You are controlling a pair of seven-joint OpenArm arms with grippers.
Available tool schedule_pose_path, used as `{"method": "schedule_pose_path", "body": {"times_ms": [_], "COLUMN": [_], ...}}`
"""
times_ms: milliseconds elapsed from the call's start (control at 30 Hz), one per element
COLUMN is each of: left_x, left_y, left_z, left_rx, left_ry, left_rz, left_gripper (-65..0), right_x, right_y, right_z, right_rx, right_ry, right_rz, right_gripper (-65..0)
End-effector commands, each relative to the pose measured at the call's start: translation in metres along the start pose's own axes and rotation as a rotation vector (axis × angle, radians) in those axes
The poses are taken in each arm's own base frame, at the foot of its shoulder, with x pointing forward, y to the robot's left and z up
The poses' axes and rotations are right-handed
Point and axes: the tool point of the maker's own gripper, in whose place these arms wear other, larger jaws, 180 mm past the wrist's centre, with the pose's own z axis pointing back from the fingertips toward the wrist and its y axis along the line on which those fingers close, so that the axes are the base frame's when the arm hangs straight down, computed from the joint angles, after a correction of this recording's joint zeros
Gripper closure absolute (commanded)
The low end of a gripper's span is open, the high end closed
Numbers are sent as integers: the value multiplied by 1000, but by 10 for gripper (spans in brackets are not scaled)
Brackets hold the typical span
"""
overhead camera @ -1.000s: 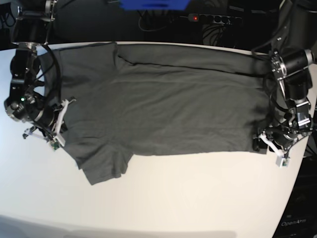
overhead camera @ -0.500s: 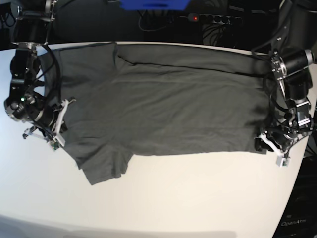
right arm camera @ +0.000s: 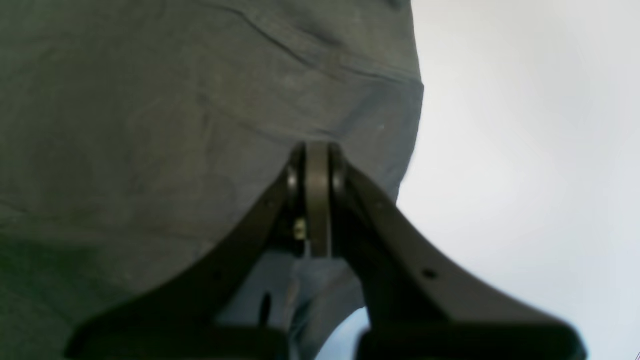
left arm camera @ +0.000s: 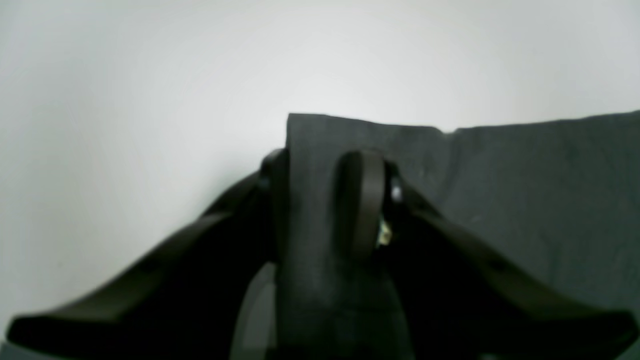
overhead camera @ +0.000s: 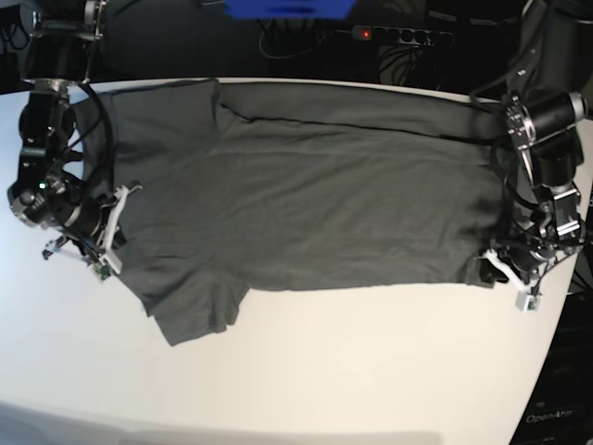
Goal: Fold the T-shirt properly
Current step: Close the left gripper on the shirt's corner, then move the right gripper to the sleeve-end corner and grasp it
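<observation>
The dark grey T-shirt (overhead camera: 306, 195) lies spread flat across the white table (overhead camera: 352, 371), with a sleeve pointing to the front left. My left gripper (overhead camera: 489, 269) is at the shirt's front right hem corner. In the left wrist view the left gripper (left arm camera: 320, 200) is closing on a strip of the T-shirt (left arm camera: 550, 190) near that corner. My right gripper (overhead camera: 116, 243) is at the shirt's left edge, above the sleeve. In the right wrist view the right gripper (right arm camera: 317, 165) is shut, holding nothing, and the T-shirt (right arm camera: 150, 125) lies flat below it.
A black power strip (overhead camera: 394, 35) and a blue object (overhead camera: 289, 8) lie behind the table's back edge. The table's right edge curves in close beside the left arm. Bare white tabletop runs in front of the shirt.
</observation>
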Motion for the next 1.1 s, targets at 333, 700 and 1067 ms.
{"method": "schedule_pose_path", "body": {"times_ms": [333, 700, 1067], "left_x": [-65, -62, -64], "left_y": [-16, -8, -7], "left_z": [-1, 2, 3], "left_rx": [-45, -26, -23], "left_ry": [236, 188, 190], "left_rz": [-33, 39, 37], "left_gripper": [-22, -22, -22], "right_x": [12, 18, 48], "right_y": [-11, 0, -49], "right_z": [5, 1, -14], "right_rx": [-28, 0, -37], "right_ry": [-32, -33, -27], "right_rz": [5, 45, 30], "right_gripper": [-6, -6, -9]}}
